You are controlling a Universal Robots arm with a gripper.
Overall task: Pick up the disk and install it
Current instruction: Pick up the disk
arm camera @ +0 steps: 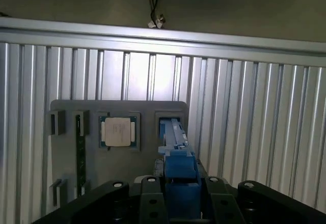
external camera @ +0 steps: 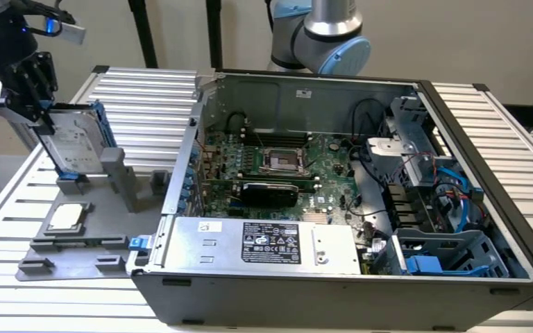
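Note:
The disk (external camera: 75, 143) stands on edge at the exterior view's left, a silver drive with a white label in a blue carrier. Its lower end sits at the slot of a grey post (external camera: 116, 173) on the fixture plate. My gripper (external camera: 42, 121) is at its top edge, shut on the disk. In the wrist view the carrier's blue edge (arm camera: 178, 175) runs between the black fingers (arm camera: 153, 201), with my gripper (arm camera: 179, 203) closed around it. Whether the disk has lifted out of the slot I cannot tell.
A grey fixture plate (external camera: 91, 239) holds a small square silver chip (external camera: 67, 216) (arm camera: 118, 131) and a green memory stick (arm camera: 80, 150). The open computer case (external camera: 488, 208) lies to the exterior view's right, with a blue plastic cage (external camera: 443, 253) in its near corner. The ribbed metal table (external camera: 146, 90) lies underneath.

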